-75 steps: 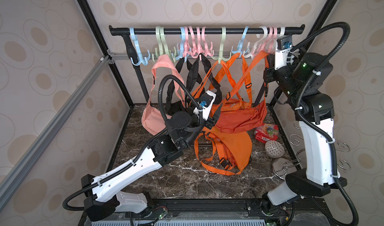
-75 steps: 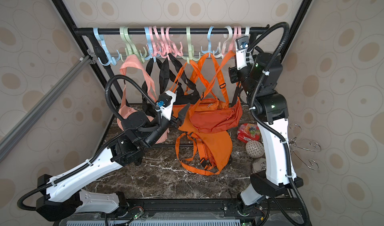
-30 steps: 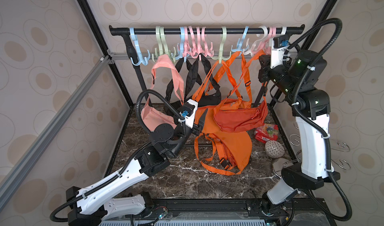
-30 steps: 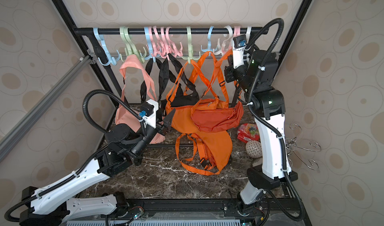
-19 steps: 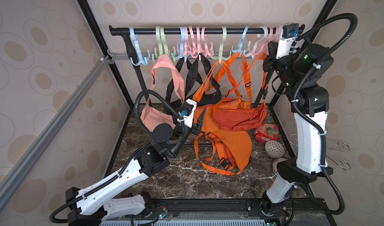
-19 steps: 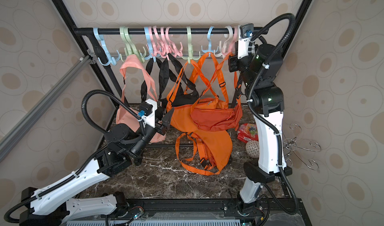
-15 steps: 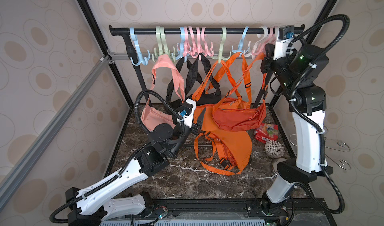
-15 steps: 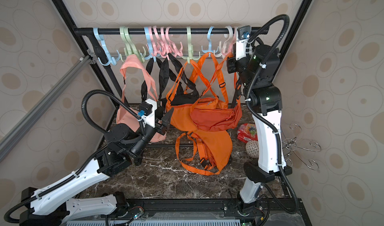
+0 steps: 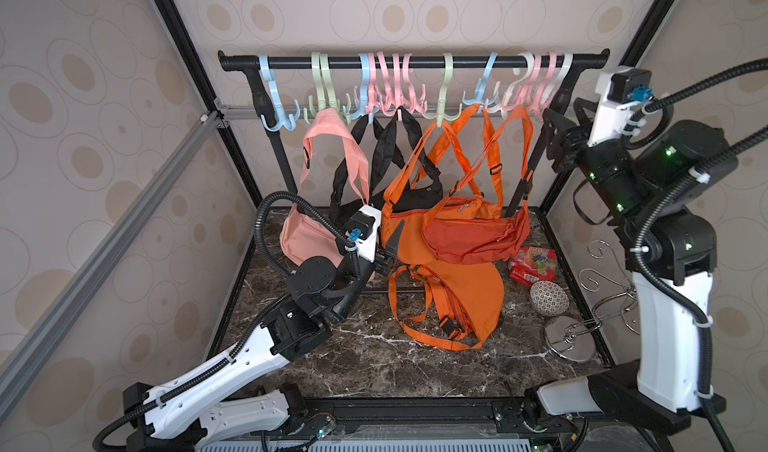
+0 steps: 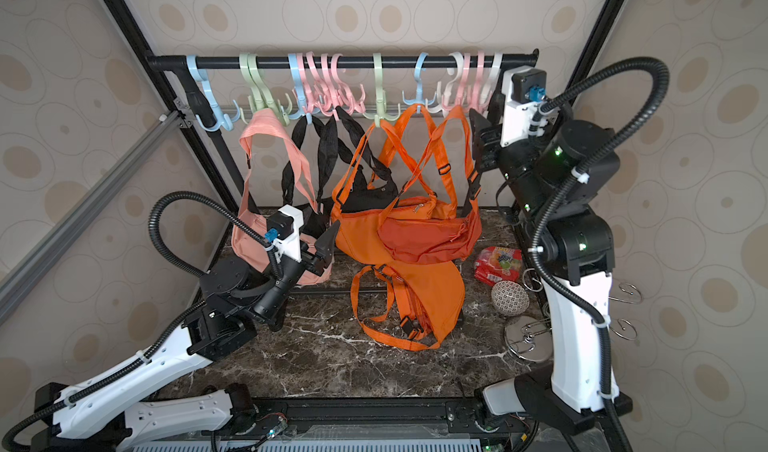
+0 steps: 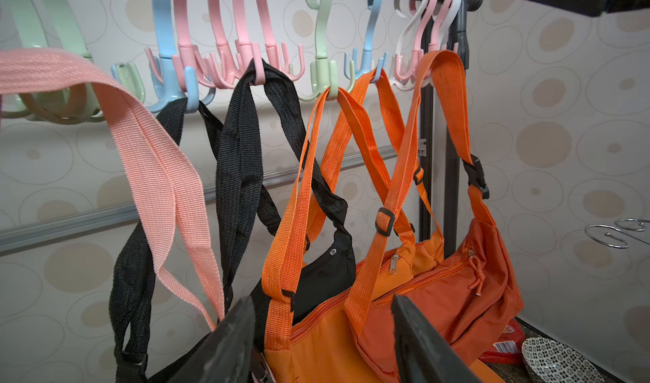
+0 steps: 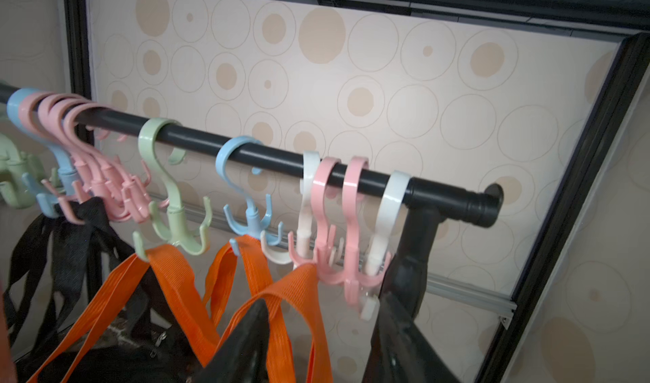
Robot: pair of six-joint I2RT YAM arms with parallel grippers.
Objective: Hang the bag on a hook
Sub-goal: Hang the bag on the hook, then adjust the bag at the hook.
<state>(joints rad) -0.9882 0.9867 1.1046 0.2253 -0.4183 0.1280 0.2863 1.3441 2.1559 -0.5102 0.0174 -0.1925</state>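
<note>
Release step: the right gripper [image 12: 325, 298] has its jaws parted, grasping nothing, beside the orange strap [image 12: 281, 293] looped over a pink hook [image 12: 325, 258]; the red-orange bag [image 9: 473, 234] hangs beneath. The left gripper [image 11: 322, 298] is released, empty. Next, probably: back the right arm out without snagging the strap

Bags [image 9: 473, 234] on hooks [image 9: 445, 97] along rail [image 9: 426, 61], loose bag [image 9: 469, 296] on tabletop [image 9: 374, 358] below, bowl [image 9: 548, 298] beside

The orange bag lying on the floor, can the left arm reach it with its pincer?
Probably yes. The left pincer hangs open and empty just beside the orange bag, with nothing between them. The hanging bags sit close above, so it may brush them.
</note>
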